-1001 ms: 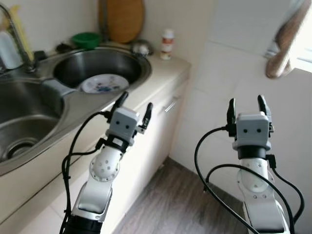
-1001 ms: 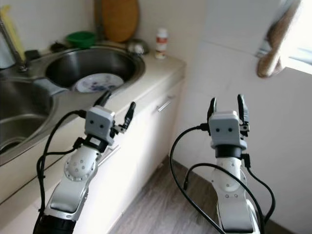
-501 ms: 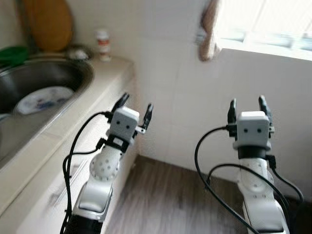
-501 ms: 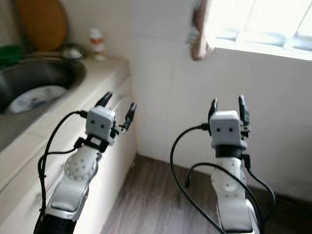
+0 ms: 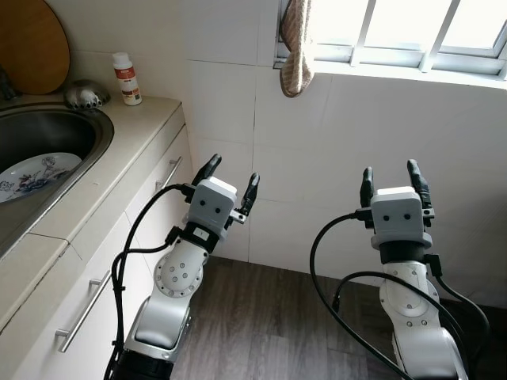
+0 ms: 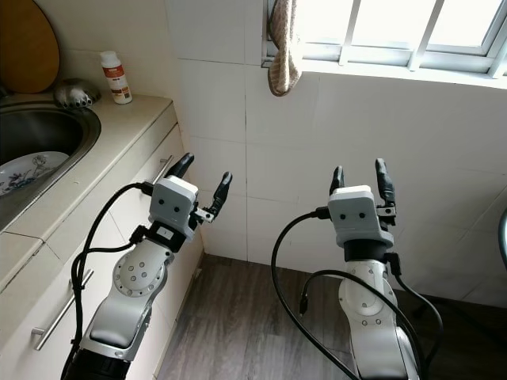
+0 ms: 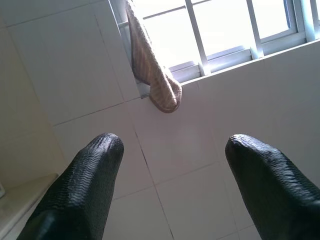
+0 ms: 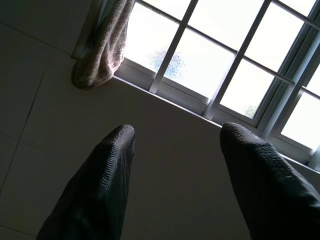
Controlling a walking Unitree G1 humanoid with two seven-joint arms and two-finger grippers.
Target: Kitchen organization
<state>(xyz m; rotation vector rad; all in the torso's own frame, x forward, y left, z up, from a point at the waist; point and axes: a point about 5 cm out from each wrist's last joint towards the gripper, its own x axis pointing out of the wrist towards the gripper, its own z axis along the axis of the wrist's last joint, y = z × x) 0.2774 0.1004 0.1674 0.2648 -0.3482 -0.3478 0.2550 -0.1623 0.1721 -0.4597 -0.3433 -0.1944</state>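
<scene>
Nearest the camera, both arms are raised over the wood floor [image 5: 261, 317] with fingers spread wide and empty: the left gripper [image 5: 230, 179] beside the cabinet front, the right gripper [image 5: 392, 180] facing the tiled wall. Kitchenware lies to the left and farther off, so the left arm looks nearer: a patterned plate [image 5: 36, 174] in the sink [image 5: 91, 131], then a white bottle [image 5: 126, 77] on the counter's far end. A cloth [image 5: 296, 47] hangs at the far window.

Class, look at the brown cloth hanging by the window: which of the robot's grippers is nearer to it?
Right. The left gripper is raised below the cloth, to its left. The right gripper sits nearer, below the window, on the cloth's right.
</scene>
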